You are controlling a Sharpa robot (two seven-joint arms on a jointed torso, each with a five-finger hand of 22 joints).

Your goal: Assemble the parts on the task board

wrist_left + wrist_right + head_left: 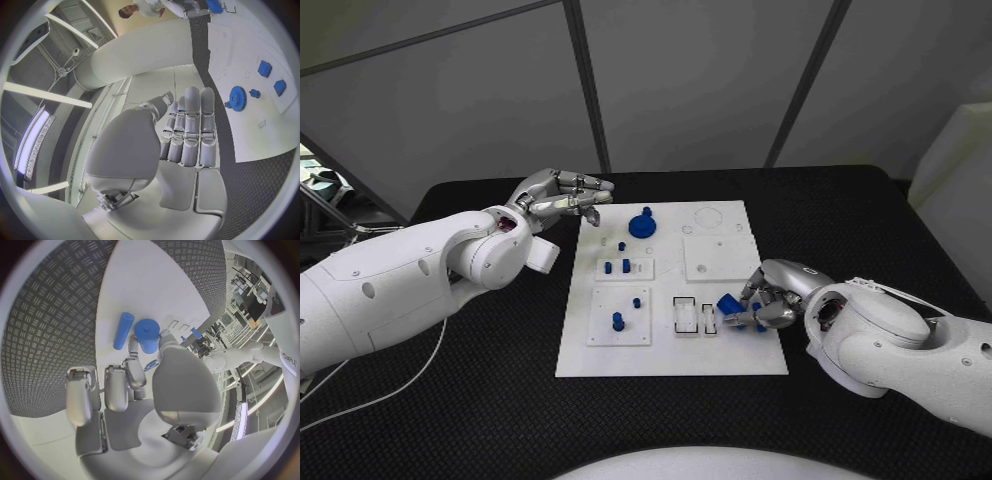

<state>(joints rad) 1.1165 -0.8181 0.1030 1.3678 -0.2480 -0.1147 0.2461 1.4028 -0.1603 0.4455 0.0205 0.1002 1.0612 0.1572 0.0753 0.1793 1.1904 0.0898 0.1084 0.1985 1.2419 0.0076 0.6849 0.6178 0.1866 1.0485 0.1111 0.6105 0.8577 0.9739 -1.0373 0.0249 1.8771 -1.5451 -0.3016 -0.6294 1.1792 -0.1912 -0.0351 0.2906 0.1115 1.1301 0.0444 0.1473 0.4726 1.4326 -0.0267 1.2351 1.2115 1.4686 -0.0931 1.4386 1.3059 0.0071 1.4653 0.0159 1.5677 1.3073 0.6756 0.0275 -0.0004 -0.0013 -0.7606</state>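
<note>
My left hand (563,198) is hovering at the board's (589,355) far left corner, over the black table (473,400), its fingers (190,125) lying straight and pressed side by side, the thumb tucked alongside, holding nothing. Just beside it on the board a blue gear (642,224) is sitting near the far edge; from my left wrist the same gear (237,97) is showing with small blue blocks (265,68) past it. Nearer to me than the gear, two short blue pegs (617,266) are standing in a small oblong plate, and nearer to me two more pegs are standing in a second plate. Right of that, two narrow rectangular slots (685,315) are lying side by side. At the board's near right edge my right hand (769,298) is hovering with its fingers curled, above the board beside the slots. From my right wrist, a blue cylinder (147,335) is sitting at my fingertips (133,347) and a thin blue rod (123,330) is lying just beside it on the board; whether the fingers are actually gripping the cylinder, I cannot tell.
</note>
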